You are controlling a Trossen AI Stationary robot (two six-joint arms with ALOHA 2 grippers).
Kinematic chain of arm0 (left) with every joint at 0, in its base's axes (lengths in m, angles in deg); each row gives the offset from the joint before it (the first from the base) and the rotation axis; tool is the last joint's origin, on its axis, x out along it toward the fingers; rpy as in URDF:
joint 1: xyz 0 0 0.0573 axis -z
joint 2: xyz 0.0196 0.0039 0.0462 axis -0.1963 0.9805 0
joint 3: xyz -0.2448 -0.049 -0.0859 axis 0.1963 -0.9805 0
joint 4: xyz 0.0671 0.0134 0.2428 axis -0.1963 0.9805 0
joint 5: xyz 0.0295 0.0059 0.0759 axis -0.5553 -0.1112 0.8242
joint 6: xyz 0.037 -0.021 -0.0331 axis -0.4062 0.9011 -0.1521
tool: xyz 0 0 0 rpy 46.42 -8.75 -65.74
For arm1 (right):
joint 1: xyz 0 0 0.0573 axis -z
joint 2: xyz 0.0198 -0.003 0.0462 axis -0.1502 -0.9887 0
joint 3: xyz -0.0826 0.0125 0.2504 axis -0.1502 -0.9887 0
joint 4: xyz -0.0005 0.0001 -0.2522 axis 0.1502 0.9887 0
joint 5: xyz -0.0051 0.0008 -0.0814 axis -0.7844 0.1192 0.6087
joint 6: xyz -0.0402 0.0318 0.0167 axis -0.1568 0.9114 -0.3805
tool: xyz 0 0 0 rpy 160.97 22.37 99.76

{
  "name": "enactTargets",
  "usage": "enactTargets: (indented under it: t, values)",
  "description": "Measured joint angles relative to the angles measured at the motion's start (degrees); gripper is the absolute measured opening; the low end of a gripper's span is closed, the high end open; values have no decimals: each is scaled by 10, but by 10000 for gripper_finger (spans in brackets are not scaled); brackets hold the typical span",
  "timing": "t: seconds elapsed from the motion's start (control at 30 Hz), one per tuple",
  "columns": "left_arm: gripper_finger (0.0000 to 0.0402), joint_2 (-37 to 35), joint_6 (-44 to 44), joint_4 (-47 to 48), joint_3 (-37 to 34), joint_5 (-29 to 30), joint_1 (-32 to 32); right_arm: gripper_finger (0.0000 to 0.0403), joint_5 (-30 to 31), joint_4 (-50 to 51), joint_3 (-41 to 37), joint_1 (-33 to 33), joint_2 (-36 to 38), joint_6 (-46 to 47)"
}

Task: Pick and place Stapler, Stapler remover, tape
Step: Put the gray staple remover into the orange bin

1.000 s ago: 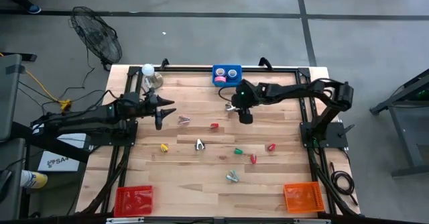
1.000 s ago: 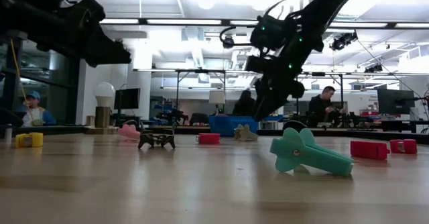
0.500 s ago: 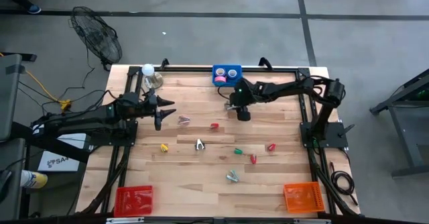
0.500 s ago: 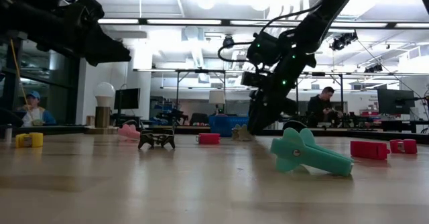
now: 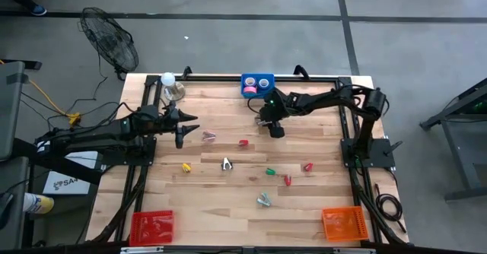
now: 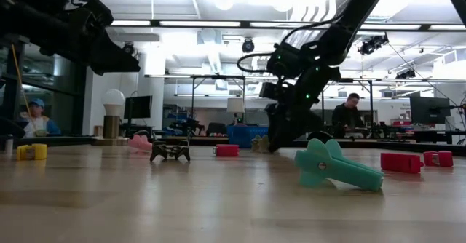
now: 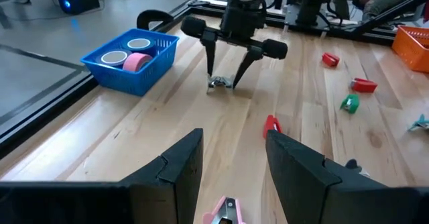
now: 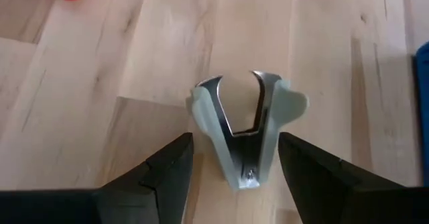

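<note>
The right gripper point(image 7: 224, 66) is lowered over a grey staple remover point(image 8: 244, 127) lying on the bench point(image 5: 228, 201) near the blue basket point(image 5: 257, 83) of tape rolls point(image 7: 139, 62); its fingers straddle it, released. The left gripper point(image 5: 183, 126) hovers released near a pink staple remover point(image 5: 208, 136).

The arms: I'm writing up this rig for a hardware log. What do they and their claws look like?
Both arms are black jointed links with black cables looped along them. The right arm shows small green indicator lights near its wrist. The right claw has two slim, tapered dark fingers under a black crossbar with rounded ends. The left claw has broad, matte black, wedge-shaped fingers.
</note>
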Motion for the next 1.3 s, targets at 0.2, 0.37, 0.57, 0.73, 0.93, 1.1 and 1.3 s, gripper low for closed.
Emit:
enactTargets:
  t: [0.2, 0.37, 0.57, 0.73, 0.93, 1.1, 1.3]
  values:
    - [160, 0, 1, 0, 0, 0, 0, 196, -49, -27, 0, 0, -3, 2]
    - [160, 0, 7, 0, 0, -1, 0, 164, -57, -21, 0, 0, -3, 2]
    - [160, 0, 8, 0, 0, -1, 0, 121, -58, -13, 0, -1, -3, -9]
    - [160, 0, 15, 1, 0, -1, 0, 99, -58, -13, 0, -1, -3, -11]
    - [160, 0, 17, 1, 0, -1, 0, 87, -57, -12, 0, -1, -2, -3]
    - [160, 0, 17, 1, 0, -1, 0, 74, -57, -13, 0, -1, -2, 24]
    - [160, 0, 28, 1, 0, -1, 0, 72, -35, -1, 0, -1, 8, 54]
